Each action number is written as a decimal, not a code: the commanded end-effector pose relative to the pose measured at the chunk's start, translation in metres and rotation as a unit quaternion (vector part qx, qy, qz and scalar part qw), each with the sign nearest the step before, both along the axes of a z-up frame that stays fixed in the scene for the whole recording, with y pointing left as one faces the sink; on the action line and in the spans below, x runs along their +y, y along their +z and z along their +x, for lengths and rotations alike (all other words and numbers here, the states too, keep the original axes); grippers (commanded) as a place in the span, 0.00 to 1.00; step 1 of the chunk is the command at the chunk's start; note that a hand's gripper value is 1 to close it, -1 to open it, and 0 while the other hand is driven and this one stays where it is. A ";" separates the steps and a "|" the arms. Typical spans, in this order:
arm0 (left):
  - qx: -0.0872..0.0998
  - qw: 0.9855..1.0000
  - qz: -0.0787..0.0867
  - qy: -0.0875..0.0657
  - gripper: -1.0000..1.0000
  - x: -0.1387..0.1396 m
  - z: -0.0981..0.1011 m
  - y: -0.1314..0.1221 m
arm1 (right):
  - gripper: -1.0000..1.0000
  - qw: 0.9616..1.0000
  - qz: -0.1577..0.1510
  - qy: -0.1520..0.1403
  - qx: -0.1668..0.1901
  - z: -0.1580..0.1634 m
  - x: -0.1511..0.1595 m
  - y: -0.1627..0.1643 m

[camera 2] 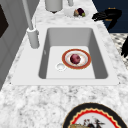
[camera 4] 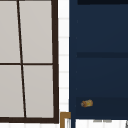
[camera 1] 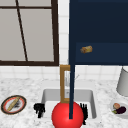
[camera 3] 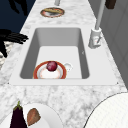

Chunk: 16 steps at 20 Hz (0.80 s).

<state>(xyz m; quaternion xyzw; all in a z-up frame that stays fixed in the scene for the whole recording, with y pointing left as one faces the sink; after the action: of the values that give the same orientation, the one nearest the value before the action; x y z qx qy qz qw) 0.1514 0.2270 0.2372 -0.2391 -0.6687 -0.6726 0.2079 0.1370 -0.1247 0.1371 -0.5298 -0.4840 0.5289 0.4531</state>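
Right now both hands hover at the sink's (camera 2: 100, 50) front edge: left hand (camera 1: 39, 109) and right hand (camera 1: 84, 111), fingers relaxed, holding nothing. Between them, a plate (camera 2: 76, 59) with a red fruit (camera 2: 75, 58) lies in the basin; a careless reach could roll the fruit off.
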 end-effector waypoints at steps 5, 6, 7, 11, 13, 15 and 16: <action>0.000 1.000 0.000 0.000 0.50 0.000 0.000 0.000 | 0.00 0.999 0.015 0.032 0.004 0.000 -0.032 0.006; 0.000 1.000 0.000 0.000 0.50 0.000 0.000 0.000 | 0.00 0.999 0.016 0.035 0.004 0.000 -0.037 0.006; 0.000 1.000 0.000 0.000 0.50 0.000 0.000 0.000 | 0.00 0.999 0.017 0.038 0.006 0.000 -0.040 0.007; 0.000 1.000 0.000 0.000 0.50 0.000 0.000 0.000 | 0.00 0.999 0.014 0.050 0.017 0.001 -0.056 0.003; 0.000 1.000 0.000 0.000 0.50 0.000 0.000 0.000 | 0.00 0.998 0.014 0.058 0.015 0.001 -0.063 0.004; 0.000 1.000 0.000 0.000 0.50 0.000 0.000 0.000 | 0.00 0.998 0.016 0.065 0.008 0.002 -0.068 0.004; 0.000 1.000 0.000 0.000 0.50 0.000 0.000 0.000 | 0.00 0.999 0.009 0.051 0.007 0.006 -0.066 0.004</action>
<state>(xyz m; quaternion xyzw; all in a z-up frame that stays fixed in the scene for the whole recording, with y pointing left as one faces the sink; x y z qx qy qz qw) 0.1514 0.2270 0.2372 -0.2391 -0.6687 -0.6726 0.2079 0.1386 -0.1877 0.1409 -0.5063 -0.5041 0.5463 0.4372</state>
